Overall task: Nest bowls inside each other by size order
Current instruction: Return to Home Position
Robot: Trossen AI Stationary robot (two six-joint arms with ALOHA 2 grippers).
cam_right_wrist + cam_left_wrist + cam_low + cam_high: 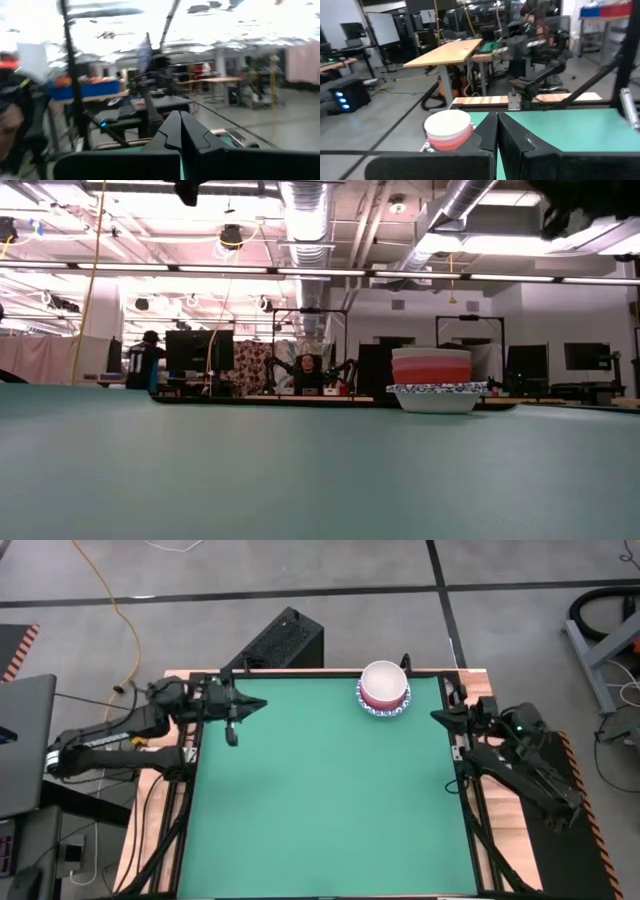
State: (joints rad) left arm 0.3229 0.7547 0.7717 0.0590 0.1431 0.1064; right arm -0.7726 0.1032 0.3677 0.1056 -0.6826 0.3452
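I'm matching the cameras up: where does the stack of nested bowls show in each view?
High view: bowl stack at the green mat's far edge, right of centre.
Low view: right of centre, standing on the mat.
Left wrist view: close beyond the left gripper, at the mat's edge.
Right wrist view: not in it.
Shared landmark: the green mat, under the stack in those three views.

Nested bowls (384,687), table's far edge
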